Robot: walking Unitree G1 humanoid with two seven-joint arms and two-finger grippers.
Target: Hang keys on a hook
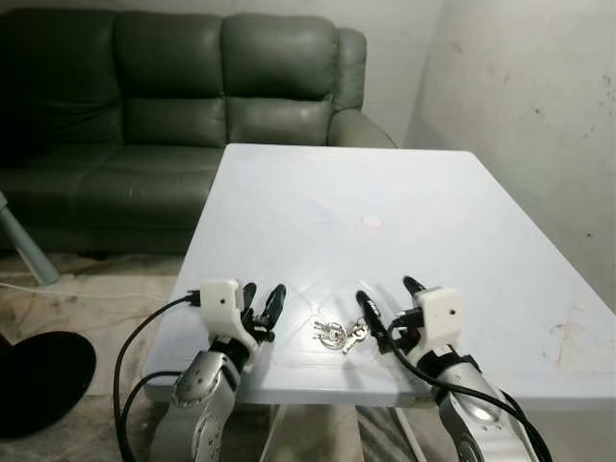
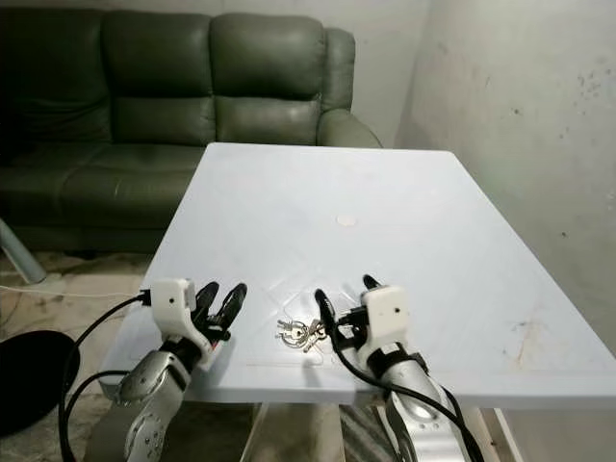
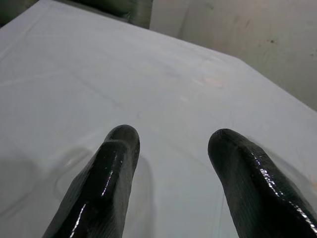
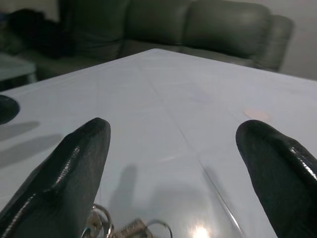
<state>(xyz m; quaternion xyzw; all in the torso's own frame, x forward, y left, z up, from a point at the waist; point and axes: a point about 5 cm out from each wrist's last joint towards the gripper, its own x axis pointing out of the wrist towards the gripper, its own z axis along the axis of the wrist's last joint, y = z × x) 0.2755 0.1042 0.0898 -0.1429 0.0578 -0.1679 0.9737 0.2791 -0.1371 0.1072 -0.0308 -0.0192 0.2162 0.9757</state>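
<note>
**Keys on table near front edge, both grippers low beside them**

No readable writing or brand marks anywhere; key surfaces too small to check for stamping.

Keys [image 1: 338,334]: small silver metal bunch on rings, lying flat on the table [image 1: 404,202] close to its near edge. Bunch spreads roughly side to side along that edge, rings toward the robot's left, a key blade angled toward the right. Exact blade direction hard to tell. In the right wrist view the rings and a key [image 4: 130,228] show shiny, just below and between the fingers.

Table: white, smooth, glossy plastic-looking top, rectangular with rounded corners, faint moulded crease lines near the keys, a small pale round mark [image 1: 372,221] further toward the middle, some scuffs on the right side.

Right gripper [image 1: 386,300]: just right of the keys, over the table's near edge, long black fingers spread wide, the left finger [image 1: 371,315] nearly at the bunch, not pinching anything. White boxy wrist housing behind.

Left gripper [image 1: 262,301]: left of the keys, a little apart, fingers parted by a modest gap, holding nothing, tips above the tabletop.

Beyond the table: dark green leather-like sofa [image 1: 183,87], cushioned and creased. Plain rough wall [image 1: 529,106] right of the table. Black round base [image 1: 38,380] on the floor left of the table.
</note>
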